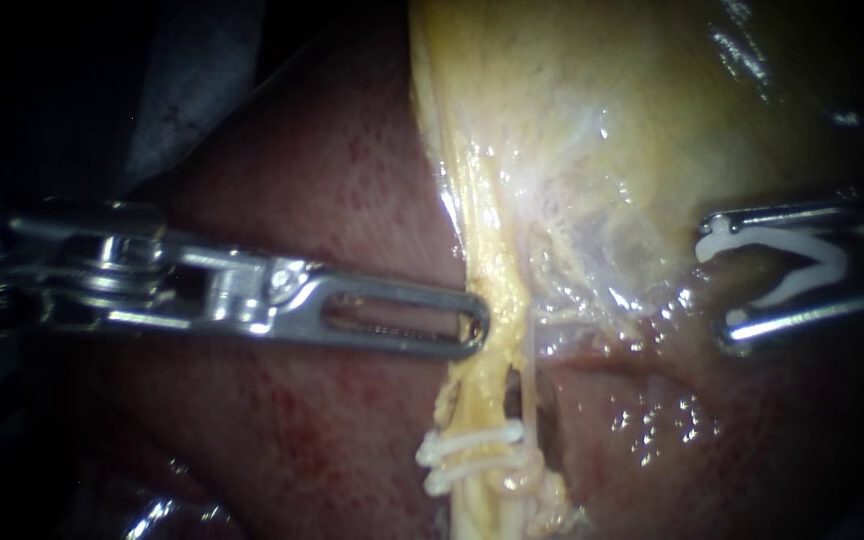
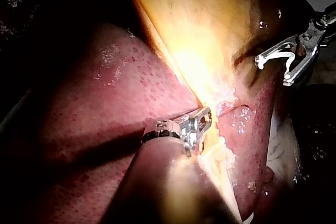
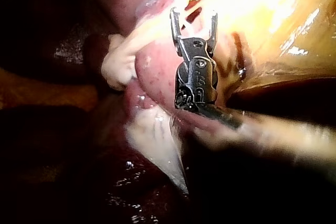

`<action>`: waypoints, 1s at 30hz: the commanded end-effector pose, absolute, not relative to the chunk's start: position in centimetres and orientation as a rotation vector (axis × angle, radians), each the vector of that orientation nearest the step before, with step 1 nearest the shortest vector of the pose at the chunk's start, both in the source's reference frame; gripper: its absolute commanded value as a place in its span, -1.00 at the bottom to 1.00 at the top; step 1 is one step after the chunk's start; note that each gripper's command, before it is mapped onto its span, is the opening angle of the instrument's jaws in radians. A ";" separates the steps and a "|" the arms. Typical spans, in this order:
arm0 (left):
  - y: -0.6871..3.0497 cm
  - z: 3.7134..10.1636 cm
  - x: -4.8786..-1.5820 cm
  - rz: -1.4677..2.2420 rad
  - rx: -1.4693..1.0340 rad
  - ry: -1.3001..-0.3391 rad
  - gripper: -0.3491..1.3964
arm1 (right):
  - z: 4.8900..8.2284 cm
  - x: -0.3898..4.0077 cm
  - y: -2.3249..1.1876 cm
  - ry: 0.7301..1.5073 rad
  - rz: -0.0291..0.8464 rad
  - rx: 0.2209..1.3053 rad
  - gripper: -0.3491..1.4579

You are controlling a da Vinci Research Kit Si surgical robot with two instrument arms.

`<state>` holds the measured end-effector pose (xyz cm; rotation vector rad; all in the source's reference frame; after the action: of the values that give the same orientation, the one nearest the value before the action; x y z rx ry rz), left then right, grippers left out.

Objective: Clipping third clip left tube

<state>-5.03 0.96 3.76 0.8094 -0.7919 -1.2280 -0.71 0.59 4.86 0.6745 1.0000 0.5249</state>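
Left tool (image 1: pixel 472 325) at soft, slick left tube (image 1: pixel 479 395), grip unclear; right tool (image 1: pixel 724 280) grips clip (image 1: pixel 802 260); seat it above placed clips (image 1: pixel 472 450).

My left instrument (image 1: pixel 472 325) is bright steel, its tip long and slotted, with a small screw at the hinge. My right instrument (image 3: pixel 193 14) has a thin forked tip on a dark block.

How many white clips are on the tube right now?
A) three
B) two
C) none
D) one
B: two white clips cross the tube side by side. The third clip is apart from the tube, held by the right instrument.
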 end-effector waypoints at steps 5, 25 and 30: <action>0.96 3.76 -5.03 -1.228 0.810 -0.792 -1.00 | 4.87 -0.70 0.58 1.000 0.526 0.674 0.05; 0.90 3.32 -4.58 -1.222 0.828 -0.793 -1.00 | 5.26 -0.30 0.10 1.005 0.477 0.679 0.05; 0.93 3.11 -4.42 -1.232 0.826 -0.799 -1.00 | 5.40 -0.09 -0.15 1.000 0.472 0.702 0.05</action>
<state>-4.40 0.94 3.09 0.8247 -0.8012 -1.2329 -0.05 -0.19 5.42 0.7056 1.0009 0.4669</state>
